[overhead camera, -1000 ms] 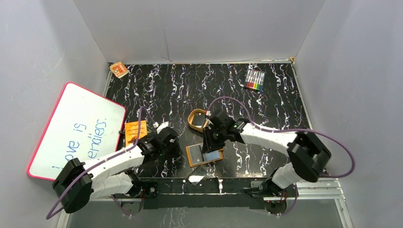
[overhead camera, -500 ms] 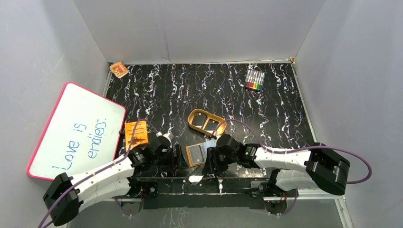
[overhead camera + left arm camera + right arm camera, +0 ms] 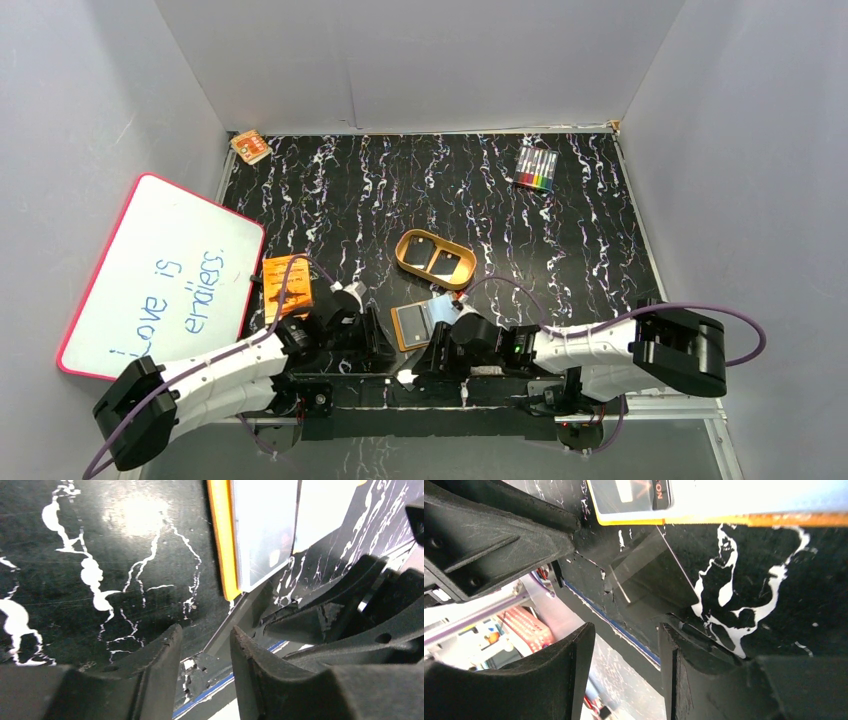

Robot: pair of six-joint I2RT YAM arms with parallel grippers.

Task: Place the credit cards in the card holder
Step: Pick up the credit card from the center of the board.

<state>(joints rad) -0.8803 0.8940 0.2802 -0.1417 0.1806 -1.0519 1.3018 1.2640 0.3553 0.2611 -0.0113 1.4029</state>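
Top view, card: one loose card [image 3: 411, 378] lies flat at the very near edge of the table [image 3: 560, 250], just in front of the open card holder [image 3: 424, 323]. Two more cards [image 3: 421, 249] sit in the tray [image 3: 400, 255] further back.
Top view, tools: the left gripper [image 3: 380, 345] and the right gripper [image 3: 425, 362] both crouch low over the edge card, one on each side.
Top view, unclear: the jaw gaps are too small to read, and I cannot tell whether either gripper touches the card.
Left wrist, tool: the left gripper [image 3: 202, 647] has its jaws apart and clamps nothing. The card's [image 3: 235, 617] near corner lies in the gap.
Left wrist, how: I judge it best to use the overhang at the table edge, get one finger under the card, and close only once the card sits squarely.
Left wrist, hidden: the card's right side is lost behind the right gripper's body.
Right wrist, tool: the right gripper [image 3: 624, 640] has its jaws parted and is empty. The card [image 3: 644, 575] lies ahead of it, just short of the card holder [image 3: 734, 507].
Right wrist, how: steadying the card holder probably helps, with the card fed in flat.
Right wrist, hidden: glare washes out the sleeves, so I cannot tell which pocket is free.
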